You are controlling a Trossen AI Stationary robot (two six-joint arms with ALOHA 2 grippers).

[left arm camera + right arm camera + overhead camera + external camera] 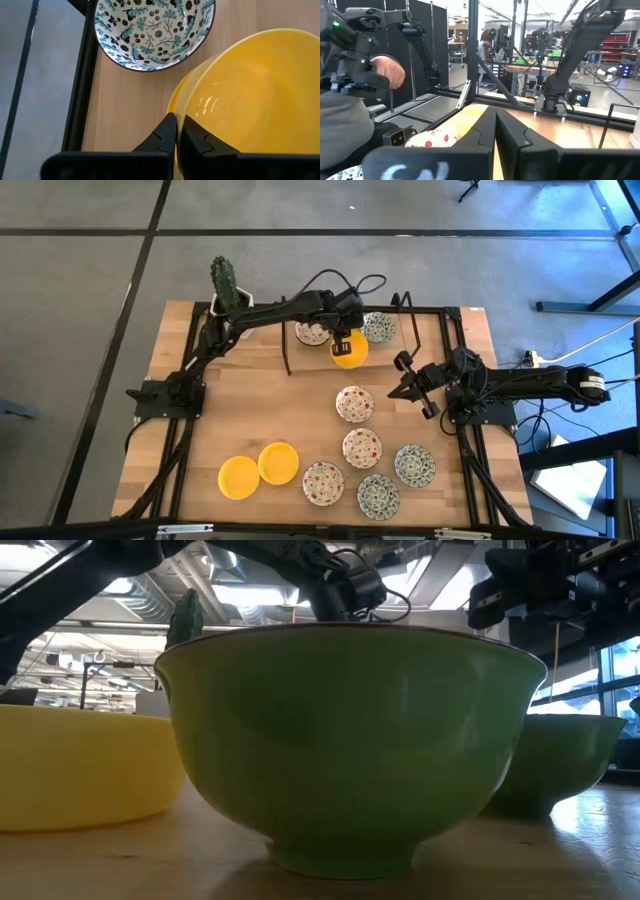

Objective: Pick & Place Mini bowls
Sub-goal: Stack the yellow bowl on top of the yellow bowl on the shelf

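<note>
My left gripper (344, 343) (176, 120) reaches to the table's far middle and is shut on a plain yellow mini bowl (351, 354) (250, 95). A green-patterned mini bowl (378, 327) (152, 32) stands just beyond it on its base, and a red-speckled one (312, 332) stands to its left. A second yellow edge (176, 97) shows under the held bowl; whether it is another bowl I cannot tell. My right gripper (405, 383) (495, 125) waits shut at the right, above the table and holding nothing. My left gripper pinches the yellow bowl's rim (184, 111), one finger (167, 132) outside the wall and the other (197, 137) inside. The fingers slant down from the table's left and near side. The bowl's mouth faces up. Whether the bowl's base rests on the table I cannot tell.
Several more mini bowls stand on the near half: two yellow (258, 470), red-speckled (354, 403) (361, 447) (323, 482), green-patterned (414, 465) (378, 496). A potted cactus (228, 285) stands at the far left. A black frame (452, 340) borders the table. A person's hand (387, 72) shows beyond it.
</note>
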